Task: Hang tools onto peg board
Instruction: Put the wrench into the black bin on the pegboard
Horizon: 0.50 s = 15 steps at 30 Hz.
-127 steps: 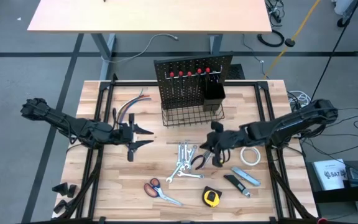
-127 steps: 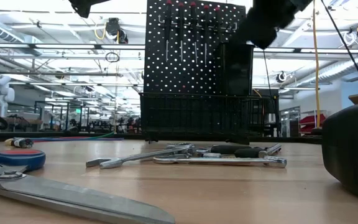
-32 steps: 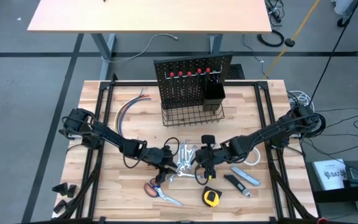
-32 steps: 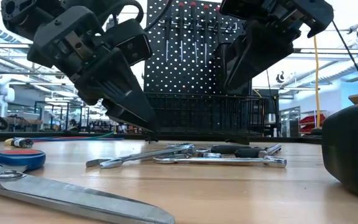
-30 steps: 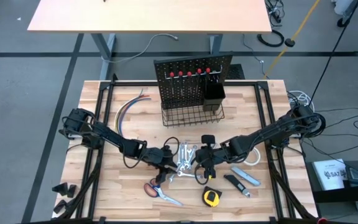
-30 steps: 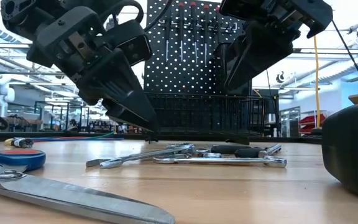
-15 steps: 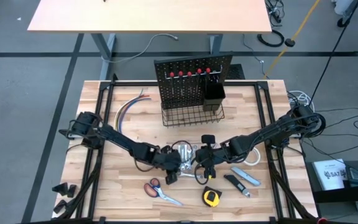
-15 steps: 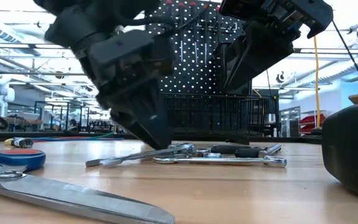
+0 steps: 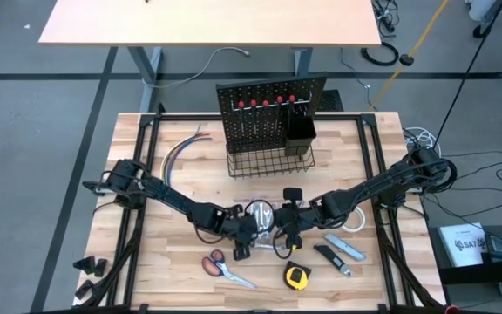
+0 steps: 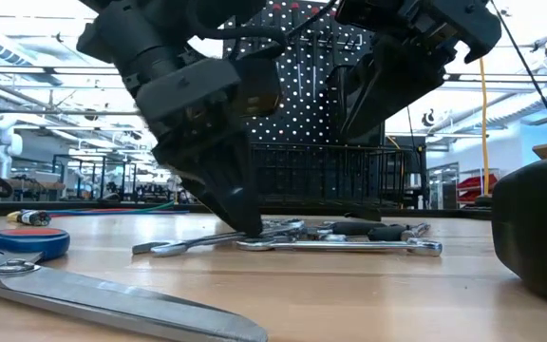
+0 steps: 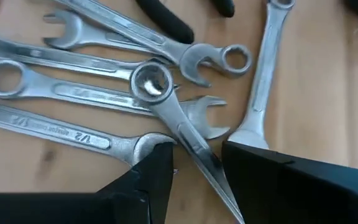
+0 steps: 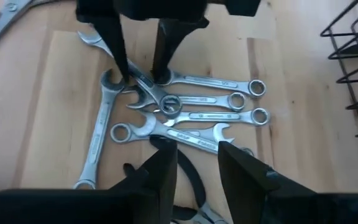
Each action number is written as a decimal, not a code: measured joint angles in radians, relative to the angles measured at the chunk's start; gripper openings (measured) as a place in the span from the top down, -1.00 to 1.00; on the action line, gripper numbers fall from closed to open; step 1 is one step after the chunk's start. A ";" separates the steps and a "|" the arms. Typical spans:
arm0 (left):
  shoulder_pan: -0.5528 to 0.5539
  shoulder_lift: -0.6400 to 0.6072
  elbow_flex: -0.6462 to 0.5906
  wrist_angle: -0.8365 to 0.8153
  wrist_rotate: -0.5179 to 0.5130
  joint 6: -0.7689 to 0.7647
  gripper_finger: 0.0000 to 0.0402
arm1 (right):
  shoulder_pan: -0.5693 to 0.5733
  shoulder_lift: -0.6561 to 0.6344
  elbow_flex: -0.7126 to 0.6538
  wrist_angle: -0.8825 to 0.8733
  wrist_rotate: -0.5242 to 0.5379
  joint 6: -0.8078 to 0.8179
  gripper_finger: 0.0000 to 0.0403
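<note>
Several silver wrenches [image 11: 92, 99] lie in a pile on the wooden tabletop, near the middle [image 9: 265, 223]. My left gripper [image 11: 194, 155] is open and points steeply down into the pile. Its fingers stand on either side of one slanted wrench's shaft [image 11: 191, 140]. My right gripper [image 12: 197, 158] hovers open just right of the pile, above the black pliers handles [image 12: 188, 180], holding nothing. The peg board [image 9: 271, 106] stands upright at the far middle, with red-handled screwdrivers hanging on it and a wire basket [image 9: 268, 162] at its base. My left gripper comes at the pile slanting down from the table's left. Its fingertips [image 10: 252, 226] are down at wrench level. One fingertip [image 11: 157, 158] covers the open-jaw end of a big wrench. The slanted shaft runs through the gap; whether the fingers touch it, I cannot tell.
Orange-handled scissors [image 9: 225, 268] and a yellow tape measure [image 9: 296, 276] lie near the front edge. A utility knife [image 9: 347, 249] and a white tape roll [image 9: 352, 220] are to the right. Coloured wires [image 9: 181, 150] lie at the far left.
My left gripper has gone toward the table's right edge and a long way down, onto the wrench pile. It has tipped to point more steeply downward. Its fingers now straddle a wrench shaft.
</note>
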 joint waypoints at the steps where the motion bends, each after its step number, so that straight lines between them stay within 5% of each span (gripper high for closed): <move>1: 0.000 0.000 0.000 -0.007 -0.013 0.014 0.26 | 0.000 0.000 0.000 0.000 0.001 0.000 0.46; 15: 0.028 -0.005 -0.004 -0.022 -0.112 0.108 0.26 | 0.000 0.000 0.000 0.000 0.002 0.007 0.46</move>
